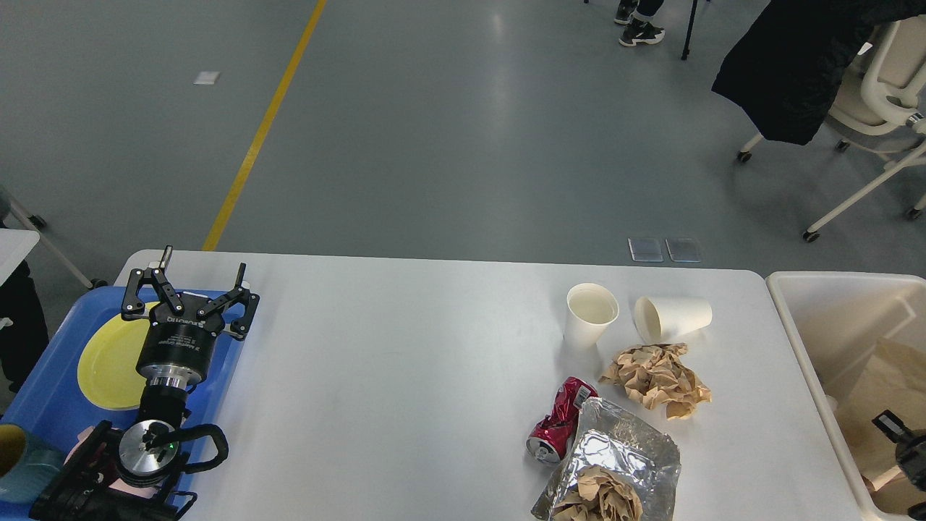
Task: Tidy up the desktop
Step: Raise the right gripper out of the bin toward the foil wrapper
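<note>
- Illumination is bright, even and diffuse, from overhead; colours read cool and neutral.
- The grey floor (463,123) carries a pale vertical streak of reflected ceiling light near the top centre.
- The white worktop (405,376) shows a soft sheen without blown-out highlights.
- Shadows are faint and short: a light smudge beside the upright paper cup (591,314) and under the crumpled brown paper (657,378).
- The foil bag (622,456) gives small speckled glints.
- Focus is sharp across the frame; no motion blur or marked edge distortion shows.

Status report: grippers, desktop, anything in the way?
Left gripper open above blue tray. Right gripper over bin, state unclear. Desktop holds cups, crumpled paper, can, foil.
</note>
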Controlling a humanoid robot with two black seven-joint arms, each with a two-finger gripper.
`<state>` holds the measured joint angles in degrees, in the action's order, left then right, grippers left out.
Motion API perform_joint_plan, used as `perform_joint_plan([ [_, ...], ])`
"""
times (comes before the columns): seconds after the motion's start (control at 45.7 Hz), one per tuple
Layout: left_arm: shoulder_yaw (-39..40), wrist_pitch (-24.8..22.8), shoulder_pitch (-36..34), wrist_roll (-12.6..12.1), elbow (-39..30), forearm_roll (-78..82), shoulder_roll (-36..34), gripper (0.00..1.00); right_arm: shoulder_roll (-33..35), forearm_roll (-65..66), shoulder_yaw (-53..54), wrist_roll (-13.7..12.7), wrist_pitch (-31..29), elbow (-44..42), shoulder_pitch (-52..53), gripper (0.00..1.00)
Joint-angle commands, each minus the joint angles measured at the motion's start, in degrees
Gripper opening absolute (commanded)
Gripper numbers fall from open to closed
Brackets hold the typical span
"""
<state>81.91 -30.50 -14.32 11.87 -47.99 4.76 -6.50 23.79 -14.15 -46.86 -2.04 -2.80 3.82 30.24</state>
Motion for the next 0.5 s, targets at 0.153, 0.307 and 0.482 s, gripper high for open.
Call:
perform_joint_plan([
  [0.153,0.00,0.00,0.00,0.00,0.00,0.07,0.00,0.96,-0.23,0.00,-0.25,0.54,4.82,0.13,0.43,1.00],
  [0.307,0.00,0.00,0.00,0.00,0.00,-0.01,0.00,0.96,-0.50,0.00,-0.08,0.63,5.97,0.84,0.52,1.00],
  [0.482,0.00,0.00,-0.09,0.00,-0.09,-0.01,0.00,0.96,0.21,0.08,-0.17,0.54,5.79,1.10,1.22,1.00],
])
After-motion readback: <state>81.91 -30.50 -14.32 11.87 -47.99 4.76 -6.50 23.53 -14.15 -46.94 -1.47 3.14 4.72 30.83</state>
